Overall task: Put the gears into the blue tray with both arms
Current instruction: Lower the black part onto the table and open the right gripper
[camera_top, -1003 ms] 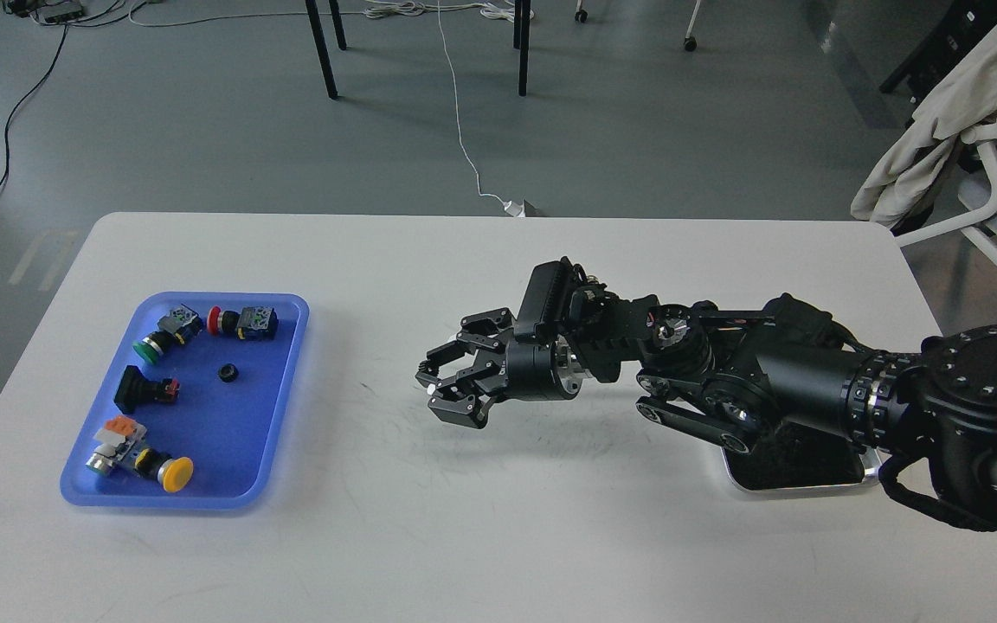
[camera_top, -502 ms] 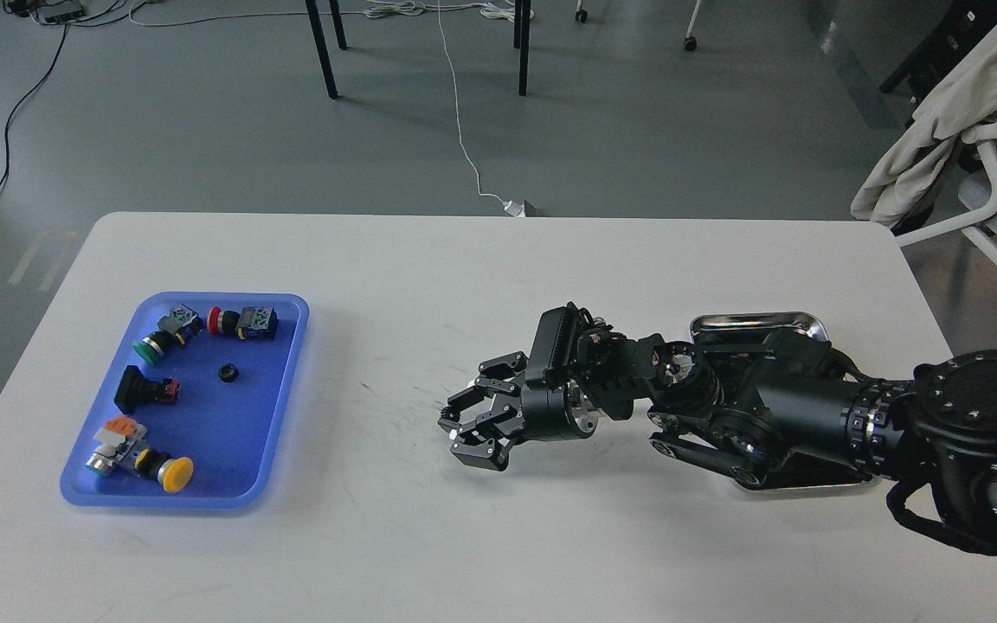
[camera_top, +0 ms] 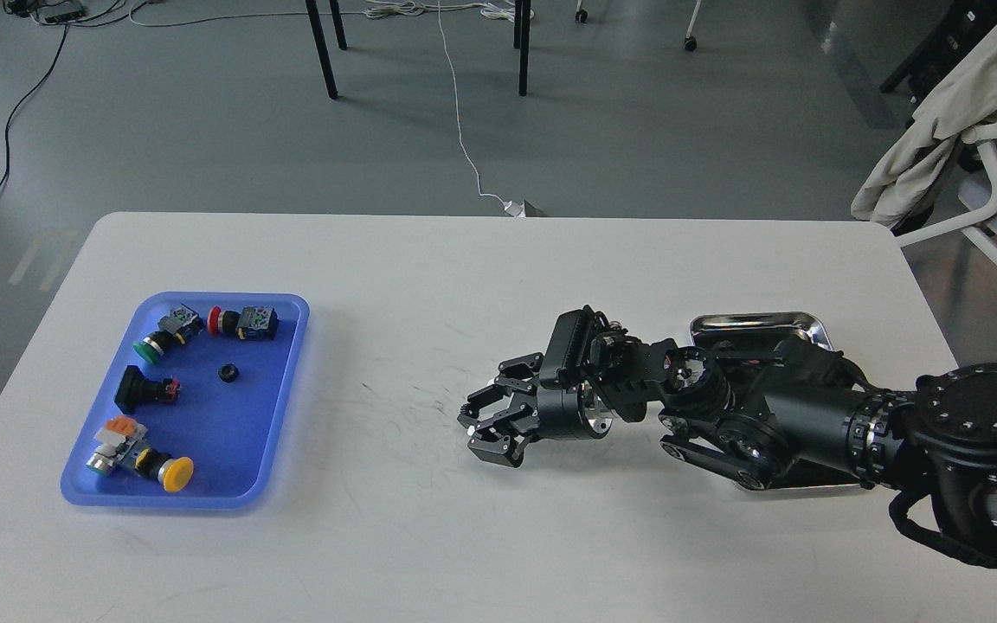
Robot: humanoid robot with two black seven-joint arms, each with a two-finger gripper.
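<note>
The blue tray (camera_top: 230, 437) lies at the table's left side. One small black gear (camera_top: 227, 373) rests on its floor near the middle, apart from the switches around it. My right arm reaches in from the right, low over the table's centre. Its gripper (camera_top: 474, 434) points left toward the tray, about a tray's width away from it. The claw fingers are nearly closed. My left arm and its gripper are out of view.
Several coloured-cap push-button switches (camera_top: 243, 321) lie in the blue tray. A shiny silver metal tray (camera_top: 758, 322) sits at the right, mostly covered by my right arm. A chair with a beige cloth (camera_top: 940, 112) stands past the table's far right corner.
My right gripper has drawn back to the right and toward the near edge, sinking lower over the table. The silver tray's far rim has come into view. The blue tray's contents are unchanged.
</note>
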